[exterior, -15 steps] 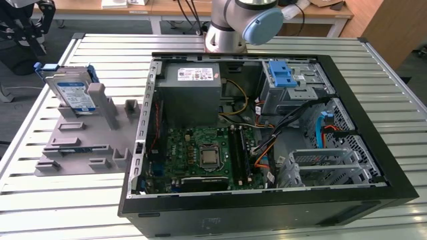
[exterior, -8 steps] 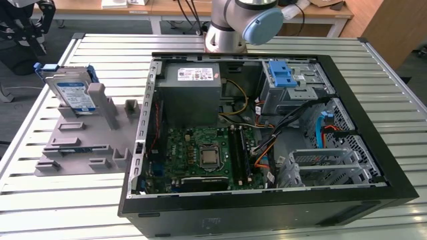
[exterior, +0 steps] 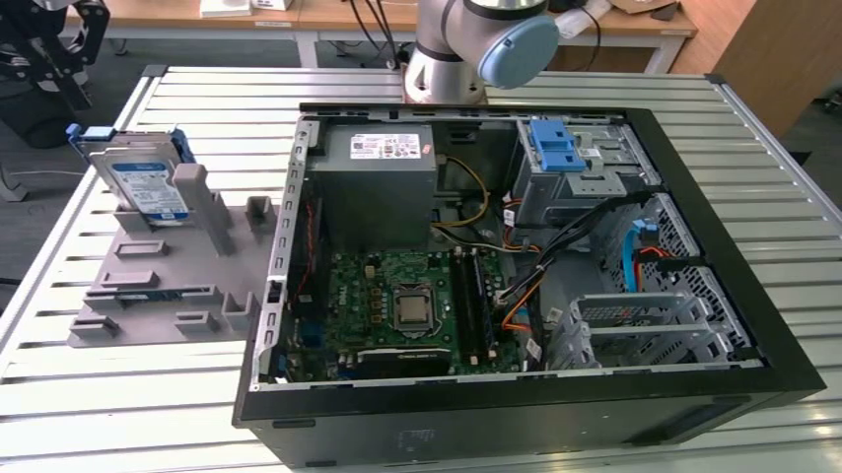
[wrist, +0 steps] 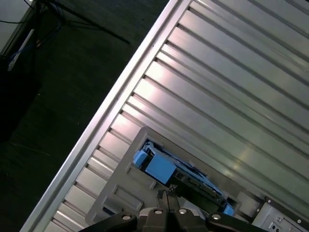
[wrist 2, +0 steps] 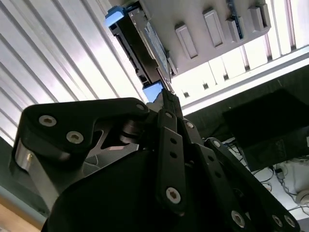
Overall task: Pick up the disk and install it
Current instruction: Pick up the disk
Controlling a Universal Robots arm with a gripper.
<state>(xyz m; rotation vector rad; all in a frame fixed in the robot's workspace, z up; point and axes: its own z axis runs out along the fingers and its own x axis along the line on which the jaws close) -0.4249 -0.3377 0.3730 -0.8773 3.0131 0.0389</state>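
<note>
The disk (exterior: 142, 173) stands on edge in a grey slotted holder (exterior: 158, 286) on the slatted table, at the exterior view's left. It is silver-grey with a white and blue label and a bright blue bracket around it. In both wrist views my gripper (wrist: 164, 197) hangs apart from the disk (wrist: 179, 173), tips aimed toward it. Its black fingers (wrist 2: 170, 126) lie pressed together, shut on nothing. The disk (wrist 2: 144, 42) and its blue bracket sit just past the fingertips in the second wrist view.
An open black computer case (exterior: 736, 394) lies on the table, showing a motherboard, a grey power supply (exterior: 373, 182) and a drive bay with a blue latch (exterior: 558, 148). The arm's base (exterior: 460, 49) stands behind it. The table's edge (wrist: 111, 121) and dark floor lie beside the holder.
</note>
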